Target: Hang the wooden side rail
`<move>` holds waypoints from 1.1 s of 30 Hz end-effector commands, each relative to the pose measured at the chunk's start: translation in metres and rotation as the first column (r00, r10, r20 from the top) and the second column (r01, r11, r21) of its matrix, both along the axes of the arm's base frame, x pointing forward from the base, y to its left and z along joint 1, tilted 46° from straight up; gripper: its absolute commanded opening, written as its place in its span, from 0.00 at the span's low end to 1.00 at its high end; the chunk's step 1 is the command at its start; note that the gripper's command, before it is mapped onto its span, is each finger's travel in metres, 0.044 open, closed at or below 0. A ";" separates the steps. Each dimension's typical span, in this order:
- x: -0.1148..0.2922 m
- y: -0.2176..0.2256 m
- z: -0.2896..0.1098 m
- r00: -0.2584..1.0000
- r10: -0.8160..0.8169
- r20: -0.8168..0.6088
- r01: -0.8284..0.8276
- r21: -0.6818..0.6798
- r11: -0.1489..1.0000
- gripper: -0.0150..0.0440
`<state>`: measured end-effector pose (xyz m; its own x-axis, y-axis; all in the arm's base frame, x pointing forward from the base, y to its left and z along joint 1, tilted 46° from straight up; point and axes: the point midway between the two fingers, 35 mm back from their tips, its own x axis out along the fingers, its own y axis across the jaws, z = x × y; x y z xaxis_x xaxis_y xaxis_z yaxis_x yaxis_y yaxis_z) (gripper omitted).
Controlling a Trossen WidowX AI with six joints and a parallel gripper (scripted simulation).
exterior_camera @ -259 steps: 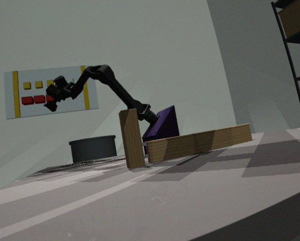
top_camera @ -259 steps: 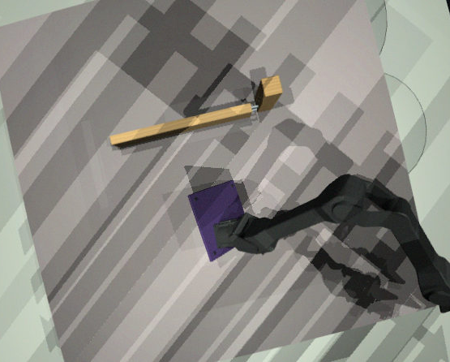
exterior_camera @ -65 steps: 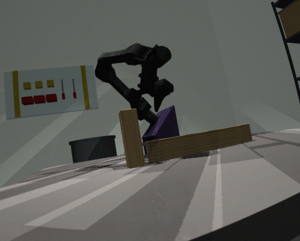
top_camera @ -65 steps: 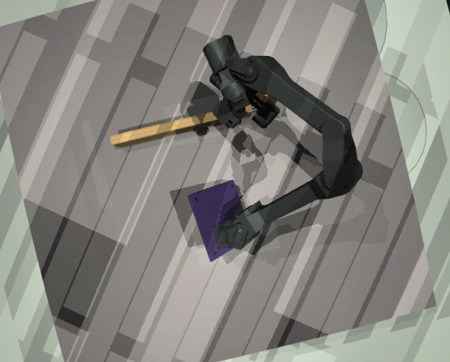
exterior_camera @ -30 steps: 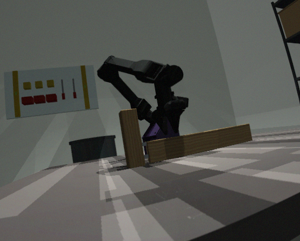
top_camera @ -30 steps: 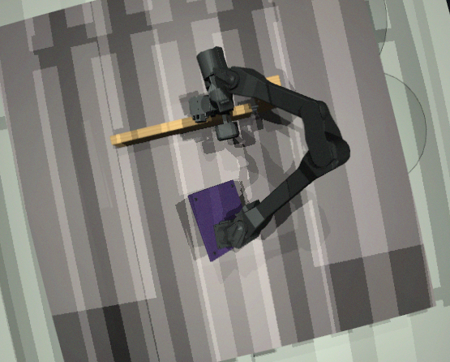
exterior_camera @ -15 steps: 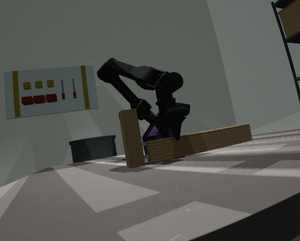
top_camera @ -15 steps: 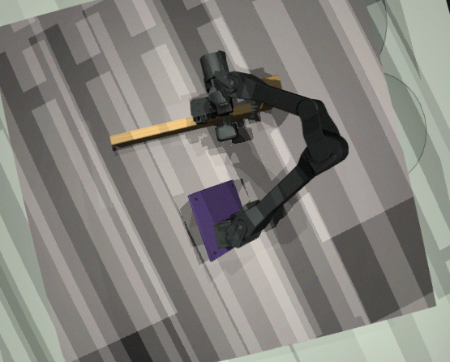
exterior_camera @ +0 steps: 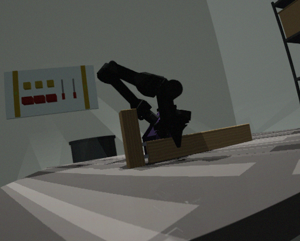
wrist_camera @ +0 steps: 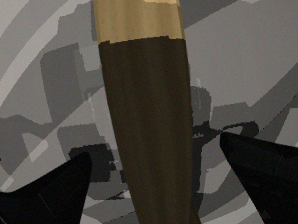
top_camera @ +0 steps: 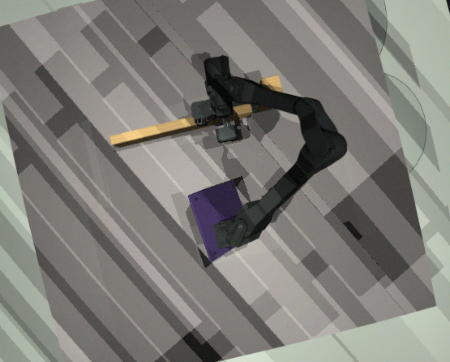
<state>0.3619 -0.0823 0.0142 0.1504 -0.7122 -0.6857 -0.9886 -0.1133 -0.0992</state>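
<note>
Black parallel-jaw claw (wrist_camera: 149, 183) spread wide, holding nothing, straddling long pale wooden side rail (top_camera: 154, 131) lying on grey-striped tabletop (top_camera: 105, 252).

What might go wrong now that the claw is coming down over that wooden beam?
The open end effector straddles the rail but holds nothing; one finger may strike the wood as it descends. The grasp is mid-rail, so the lifted rail could tilt. Its hook end sits close to the post and might bump it.

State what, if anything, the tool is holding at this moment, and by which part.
Nothing is held. The tool is wide open, its fingers straddling the wooden side rail partway along its length without closing on it.
</note>
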 end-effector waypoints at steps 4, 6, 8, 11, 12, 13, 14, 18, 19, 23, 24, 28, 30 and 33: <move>0.000 -0.007 -0.008 1.000 0.004 -0.006 -0.004 0.001 1.000 1.00; 0.000 -0.009 -0.010 1.000 0.004 -0.006 -0.004 0.000 1.000 1.00; 0.000 -0.010 -0.010 1.000 0.005 -0.006 -0.005 0.000 1.000 1.00; 0.000 -0.010 -0.010 1.000 0.005 -0.006 -0.005 0.000 1.000 0.87; 0.000 -0.010 -0.010 1.000 0.005 -0.006 -0.005 0.000 1.000 0.82; 0.000 -0.010 -0.010 1.000 0.005 -0.006 -0.005 0.000 1.000 0.78; 0.000 -0.010 -0.010 1.000 0.005 -0.006 -0.005 0.000 1.000 0.73; 0.000 -0.010 -0.010 1.000 0.005 -0.006 -0.005 0.000 1.000 0.56; 0.000 -0.010 -0.010 1.000 0.005 -0.006 -0.005 0.000 1.000 0.51; 0.000 -0.010 -0.010 1.000 0.005 -0.006 -0.005 0.000 1.000 0.43; 0.000 -0.010 -0.010 1.000 0.005 -0.006 -0.005 0.000 1.000 0.42; 0.000 -0.010 -0.010 1.000 0.005 -0.006 -0.005 0.000 1.000 0.28; 0.000 -0.010 -0.010 1.000 0.005 -0.006 -0.005 0.000 1.000 0.25; 0.000 -0.010 -0.010 1.000 0.005 -0.006 -0.005 0.000 1.000 0.25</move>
<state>0.3621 -0.0926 0.0045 0.1491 -0.7136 -0.6846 -0.9888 -0.1151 -0.0954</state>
